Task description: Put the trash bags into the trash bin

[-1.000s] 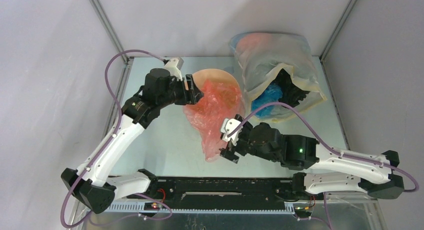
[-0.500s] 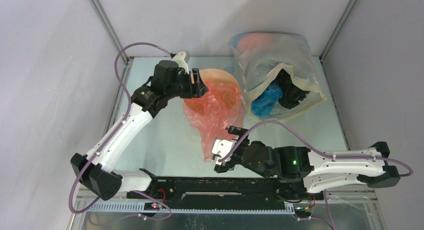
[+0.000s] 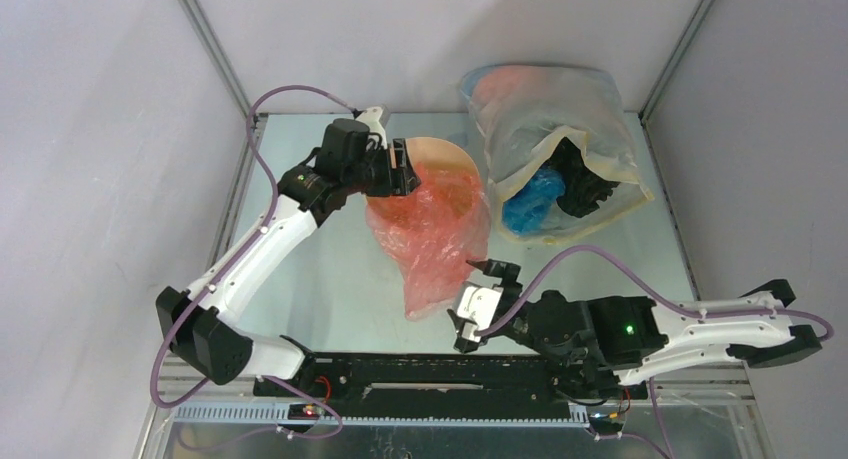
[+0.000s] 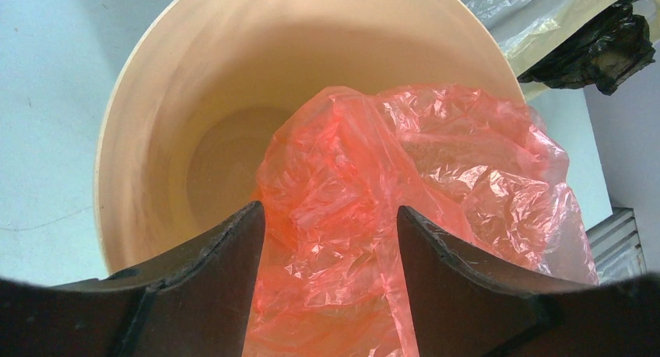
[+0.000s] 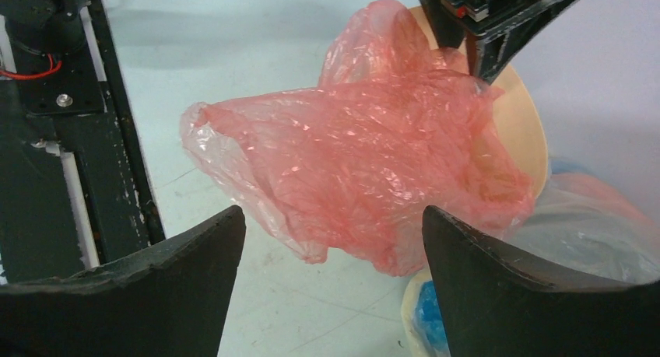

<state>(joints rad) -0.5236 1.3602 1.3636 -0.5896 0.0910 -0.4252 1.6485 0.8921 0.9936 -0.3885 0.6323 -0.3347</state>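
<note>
While left gripper [image 4: 331,215] and right gripper [image 5: 331,217] are gaping, the limp, likely weightless red bag [image 3: 430,229] is inviting a bunched-fold pinch over the trash bin [image 4: 156,116].

1. Trash bin [image 4: 148,85]: round, cream-beige, its mouth open just below the left gripper [image 4: 331,217].
2. Red trash bag [image 4: 405,162]: thin crinkled film, bunched between that gripper's fingers. It lies partly inside the bin, and its tail hangs over the rim toward the right gripper [image 5: 335,217] (not touching it).
3. Clear bag [image 3: 560,119]: holds blue and black bags, beyond the right gripper.
</note>
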